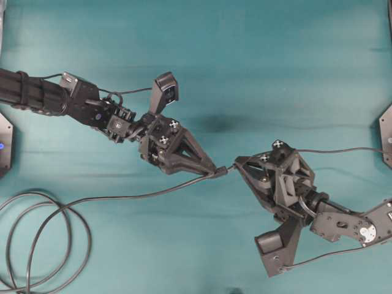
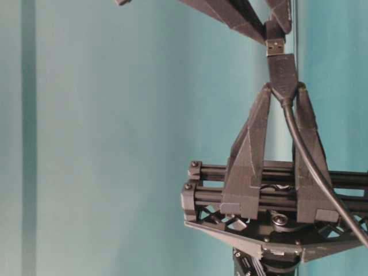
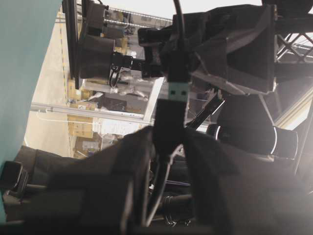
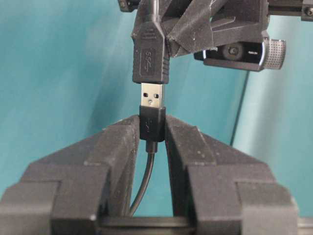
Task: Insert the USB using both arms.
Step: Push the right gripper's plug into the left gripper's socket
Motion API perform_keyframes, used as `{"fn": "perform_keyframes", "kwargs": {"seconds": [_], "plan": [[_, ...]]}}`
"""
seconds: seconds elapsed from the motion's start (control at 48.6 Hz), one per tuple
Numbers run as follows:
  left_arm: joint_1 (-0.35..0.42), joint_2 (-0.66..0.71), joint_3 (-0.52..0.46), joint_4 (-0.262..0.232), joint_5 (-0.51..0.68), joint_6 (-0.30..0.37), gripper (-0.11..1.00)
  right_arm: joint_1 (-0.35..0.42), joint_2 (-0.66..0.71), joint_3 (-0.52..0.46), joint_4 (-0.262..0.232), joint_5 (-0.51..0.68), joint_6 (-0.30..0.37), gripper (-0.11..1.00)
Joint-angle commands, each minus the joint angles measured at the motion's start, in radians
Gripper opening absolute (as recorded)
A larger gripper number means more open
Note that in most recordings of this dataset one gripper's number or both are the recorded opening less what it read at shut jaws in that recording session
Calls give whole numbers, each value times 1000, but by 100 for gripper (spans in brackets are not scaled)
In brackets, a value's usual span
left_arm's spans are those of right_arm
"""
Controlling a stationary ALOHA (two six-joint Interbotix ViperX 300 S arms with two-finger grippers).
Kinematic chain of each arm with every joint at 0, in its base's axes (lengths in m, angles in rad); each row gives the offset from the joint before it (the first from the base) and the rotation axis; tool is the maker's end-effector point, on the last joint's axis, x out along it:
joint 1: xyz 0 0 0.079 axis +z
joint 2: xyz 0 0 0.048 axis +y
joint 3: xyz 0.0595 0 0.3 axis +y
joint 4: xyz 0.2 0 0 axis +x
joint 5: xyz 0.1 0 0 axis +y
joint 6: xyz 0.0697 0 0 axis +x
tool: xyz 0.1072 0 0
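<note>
Silver USB (image 4: 152, 95) at socket mouth

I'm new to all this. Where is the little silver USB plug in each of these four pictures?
Overhead: the USB plug sits mid-frame, a tiny speck between both grippers' tips.
Table-level: top right, above the dark socket end.
Left wrist: upper centre, blurred.
Right wrist: centre, its dark collar pinched by the right gripper.
Shared landmark: the dark socket end facing the plug.
</note>
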Motion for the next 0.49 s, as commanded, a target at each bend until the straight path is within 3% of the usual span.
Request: {"fn": "perform_keyframes", "kwargs": {"seconds": [0.0, 0.473], "plan": [[5, -12, -18, -3, -12, -9, 19, -2, -9, -20, -11, -3, 2, 21], [5, -12, -34, -3, -11, -9, 19, -6, 8, -23, -9, -3, 5, 21]]}}
